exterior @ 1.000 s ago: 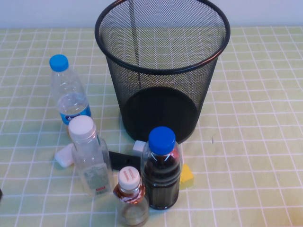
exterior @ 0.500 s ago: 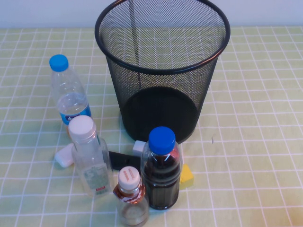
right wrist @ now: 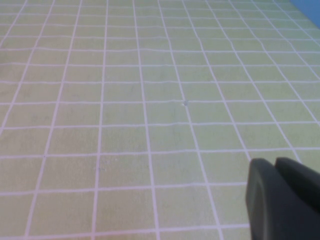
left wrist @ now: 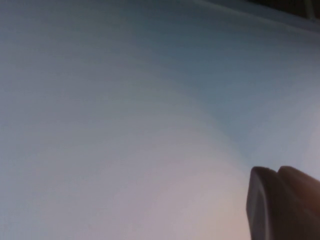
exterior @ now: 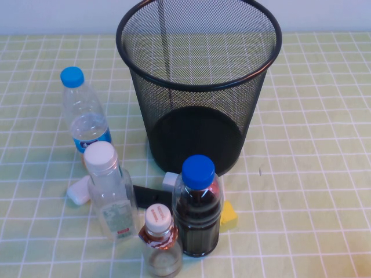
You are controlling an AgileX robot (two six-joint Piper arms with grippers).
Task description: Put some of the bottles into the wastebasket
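In the high view the black wire-mesh wastebasket (exterior: 174, 119) stands upright at the back middle of the table. The taller clear bottle (exterior: 110, 197), with a white cap and a red-marked label, stands in front of it to the left. The short clear bottle (exterior: 160, 243) with a brown-orange neck wrap stands at the front edge. Neither gripper shows in the high view. My left gripper (left wrist: 276, 172) is shut and empty before a blank pale surface. My right gripper (right wrist: 275, 162) is shut and empty over bare checked cloth.
A blue-capped bottle of dark liquid (exterior: 198, 208) stands right beside the short bottle. A slim blue-capped bottle (exterior: 84, 113) stands at the left. A yellow block (exterior: 229, 215), a white piece (exterior: 78, 190) and a black object (exterior: 152, 194) lie among the bottles.
A small dark shape at the high view's left edge a second ago no longer shows. The bottles and wastebasket have not moved.
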